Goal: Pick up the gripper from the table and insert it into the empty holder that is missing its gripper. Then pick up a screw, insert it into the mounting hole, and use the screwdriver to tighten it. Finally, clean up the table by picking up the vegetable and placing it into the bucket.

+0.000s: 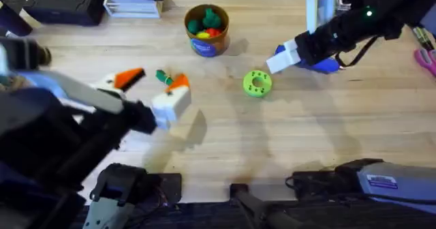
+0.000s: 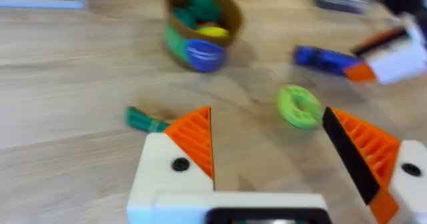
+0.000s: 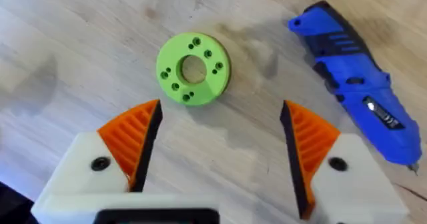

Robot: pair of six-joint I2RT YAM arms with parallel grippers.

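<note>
Both of your hands are spread wide and holding nothing. Your right hand [image 3: 217, 151] hovers over the wooden table [image 1: 286, 147], between the round lime-green plastic disc with holes [image 3: 193, 68] and the bright blue cylindrical electric screwdriver [image 3: 360, 114], touching neither. Your left hand [image 2: 267, 151] is up off the table, near the small dark green toy vegetable [image 2: 143, 119], which hasn't gone in yet. The short round bucket with the blue label [image 1: 206, 30] sits at the back, already holding a few toys. Can't tell from here whether the wedge and screw steps are done, so I'd guess cleanup is what's left.
</note>
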